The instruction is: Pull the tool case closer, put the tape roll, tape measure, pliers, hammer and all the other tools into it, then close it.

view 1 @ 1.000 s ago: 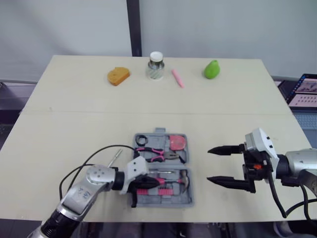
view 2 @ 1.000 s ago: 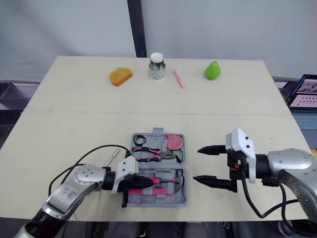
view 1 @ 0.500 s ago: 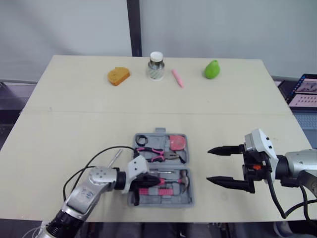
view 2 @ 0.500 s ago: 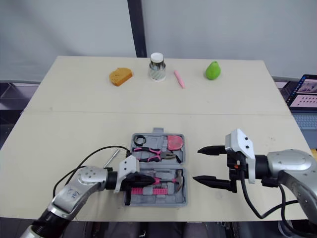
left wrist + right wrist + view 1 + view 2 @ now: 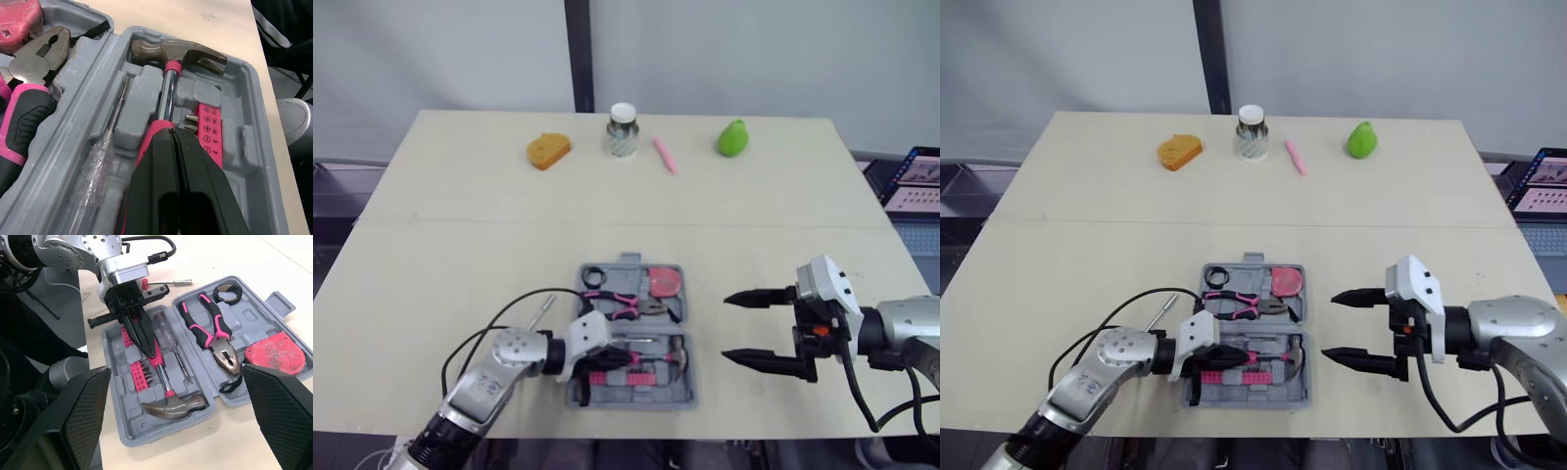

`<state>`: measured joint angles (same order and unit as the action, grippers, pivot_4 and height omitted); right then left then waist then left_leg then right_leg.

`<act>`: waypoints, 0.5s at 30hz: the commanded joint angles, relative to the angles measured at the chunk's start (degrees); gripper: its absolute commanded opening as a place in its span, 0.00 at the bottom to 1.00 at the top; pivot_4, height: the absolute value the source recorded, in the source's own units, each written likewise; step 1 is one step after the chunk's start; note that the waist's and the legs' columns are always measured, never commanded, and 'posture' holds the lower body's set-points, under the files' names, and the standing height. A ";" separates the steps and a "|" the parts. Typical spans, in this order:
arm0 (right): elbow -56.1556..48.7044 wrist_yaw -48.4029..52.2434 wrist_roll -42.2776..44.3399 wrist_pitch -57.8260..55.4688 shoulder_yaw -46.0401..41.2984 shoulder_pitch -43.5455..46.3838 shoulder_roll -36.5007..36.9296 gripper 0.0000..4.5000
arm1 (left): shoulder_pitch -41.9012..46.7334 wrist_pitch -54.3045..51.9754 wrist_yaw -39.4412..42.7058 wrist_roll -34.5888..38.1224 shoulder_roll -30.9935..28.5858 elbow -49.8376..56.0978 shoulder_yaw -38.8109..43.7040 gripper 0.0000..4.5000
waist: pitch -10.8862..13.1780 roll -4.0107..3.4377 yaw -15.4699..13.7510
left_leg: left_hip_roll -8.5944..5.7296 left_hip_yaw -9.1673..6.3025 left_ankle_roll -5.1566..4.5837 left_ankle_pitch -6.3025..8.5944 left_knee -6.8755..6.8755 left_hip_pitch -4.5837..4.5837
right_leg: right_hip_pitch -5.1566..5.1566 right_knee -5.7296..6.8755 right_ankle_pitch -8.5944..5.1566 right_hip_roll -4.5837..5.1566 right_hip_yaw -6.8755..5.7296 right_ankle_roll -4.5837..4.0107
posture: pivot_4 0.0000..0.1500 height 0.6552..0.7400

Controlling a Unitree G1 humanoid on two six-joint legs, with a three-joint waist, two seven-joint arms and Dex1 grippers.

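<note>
The case lies open at the bench's front edge, between the two arms. In its near half the hammer sits beside the screwdriver. The left gripper, its fingers pressed together and holding nothing, points at the hammer's pink handle, on it or just above. The step looks like seating the hammer. Push straight down on the handle, gently, so it drops flush without tipping the case. A rod lies outside and likely goes in next. The right gripper hangs wide open and empty beside the case, ready to steady it.
</note>
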<state>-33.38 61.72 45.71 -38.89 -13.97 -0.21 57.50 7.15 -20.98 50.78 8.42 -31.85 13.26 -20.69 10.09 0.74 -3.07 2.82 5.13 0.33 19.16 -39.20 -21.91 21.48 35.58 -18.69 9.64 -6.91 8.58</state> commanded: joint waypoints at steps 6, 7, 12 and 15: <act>-1.92 -0.54 0.76 0.20 -2.15 0.21 0.37 1.00 | -1.59 1.16 -2.08 -6.96 -1.69 -5.04 -3.82 0.02 | -0.21 -0.20 -0.02 | 0.00 0.01 0.00 0.00 0.00 0.12 | -0.11 0.00 0.01 0.00 0.02 -0.01 | 1.00 1.00; -1.97 -0.57 0.77 0.18 -2.15 0.21 0.37 1.00 | -1.63 1.12 -2.19 -6.99 -1.68 -5.13 -3.81 0.02 | -0.22 -0.22 -0.03 | 0.00 0.01 -0.01 0.01 0.00 0.15 | -0.14 -0.02 0.01 0.00 0.02 -0.01 | 1.00 1.00; -1.89 -0.51 0.58 0.23 -2.15 0.29 0.52 1.00 | -2.15 2.74 -2.14 -8.94 -2.35 -6.70 -5.23 0.02 | -0.25 -0.27 -0.03 | 0.00 0.01 -0.03 0.06 0.09 0.56 | -0.57 -0.15 0.01 0.00 0.03 -0.01 | 1.00 1.00; -1.83 -0.60 0.56 0.20 -2.18 0.37 0.53 1.00 | -2.66 2.95 -2.05 -9.36 -2.74 -6.75 -5.55 0.02 | -0.32 -0.38 -0.02 | 0.01 -0.01 -0.05 0.17 0.10 0.77 | -0.81 -0.33 0.00 0.00 0.01 -0.01 | 1.00 1.00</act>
<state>-33.53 61.66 45.68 -38.88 -13.97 -0.22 57.52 6.96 -15.64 49.52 4.04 -32.69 12.41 -23.53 9.77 0.36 -3.09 2.82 5.12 0.27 19.35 -39.10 -21.15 20.67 35.11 -18.69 9.64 -6.90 8.57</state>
